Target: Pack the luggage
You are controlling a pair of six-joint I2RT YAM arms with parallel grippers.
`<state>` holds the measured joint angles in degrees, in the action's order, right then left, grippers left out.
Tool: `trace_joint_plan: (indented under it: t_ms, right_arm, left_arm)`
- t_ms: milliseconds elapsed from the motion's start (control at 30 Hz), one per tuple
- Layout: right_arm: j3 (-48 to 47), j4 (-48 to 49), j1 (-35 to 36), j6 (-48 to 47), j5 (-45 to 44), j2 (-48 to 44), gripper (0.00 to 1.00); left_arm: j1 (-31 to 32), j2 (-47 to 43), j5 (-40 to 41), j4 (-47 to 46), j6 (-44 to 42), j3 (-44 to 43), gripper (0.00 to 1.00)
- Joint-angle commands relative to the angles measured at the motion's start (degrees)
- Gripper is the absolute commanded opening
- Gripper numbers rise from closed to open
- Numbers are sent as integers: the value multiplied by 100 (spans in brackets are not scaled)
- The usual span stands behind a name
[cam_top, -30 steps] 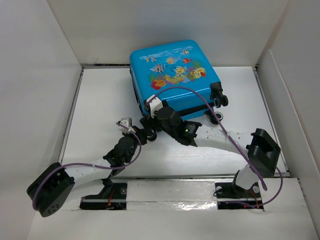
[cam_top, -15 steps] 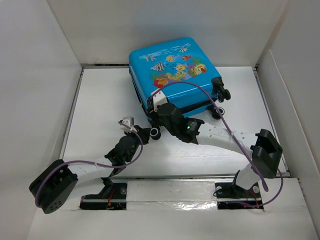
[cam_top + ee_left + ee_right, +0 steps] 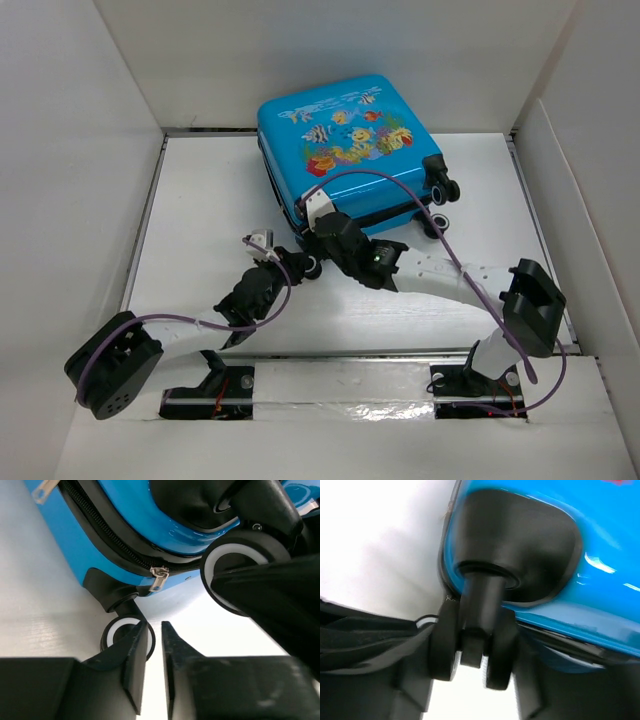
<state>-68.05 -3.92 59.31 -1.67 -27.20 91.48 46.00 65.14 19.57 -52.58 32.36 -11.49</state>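
Observation:
The luggage (image 3: pixel 345 150) is a bright-blue fish-print suitcase lying shut and flat at the back of the table. My right gripper (image 3: pixel 312 250) is at its near-left corner. In the right wrist view it (image 3: pixel 474 655) is shut on the luggage's black twin wheel (image 3: pixel 470 645), one finger on each side. My left gripper (image 3: pixel 278 258) is just left of that corner and low over the table. Its fingers (image 3: pixel 135 650) stand a narrow gap apart with nothing between them. Just ahead are a second wheel (image 3: pixel 122 635) and the zipper pull (image 3: pixel 159 577).
White walls enclose the white table (image 3: pixel 200 200) on the left, back and right. Two more black wheels (image 3: pixel 443 190) stick out at the suitcase's right corner. The right arm's purple cable (image 3: pixel 420 200) loops over the suitcase's near edge.
The right gripper has closed on the corner wheel and the suitcase has shifted slightly back. The left gripper has moved in toward that corner and its fingers have parted a little.

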Motion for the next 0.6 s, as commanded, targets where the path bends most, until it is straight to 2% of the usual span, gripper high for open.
trace_joint_plan:
  t_ms: [0, 33, 67, 133, 300, 467, 567]
  right_arm:
    - [-15, 103, 28, -26, -118, -52, 39]
    - [-24, 76, 28, -104, -223, -60, 31]
    - [-41, 50, 28, -166, -485, -60, 12]
    - [-137, -47, 98, -429, -846, -78, 1]
    - [-410, -214, 379, -1168, -1620, -69, 0]
    - [-542, -258, 555, -1538, -1868, -78, 0]
    - [-525, -232, 555, -1529, -1588, -165, 0]
  left_arm:
    - [-21, 24, -85, -420, -116, -284, 16]
    - [-21, 51, -111, -464, -142, -293, 18]
    - [-21, 68, -172, -516, -160, -293, 20]
    - [-21, 174, -261, -666, -247, -337, 26]
    - [172, 498, -68, -920, -572, -556, 44]
    - [225, 833, 327, -1000, -670, -723, 47]
    - [225, 982, 547, -1132, -740, -785, 46]
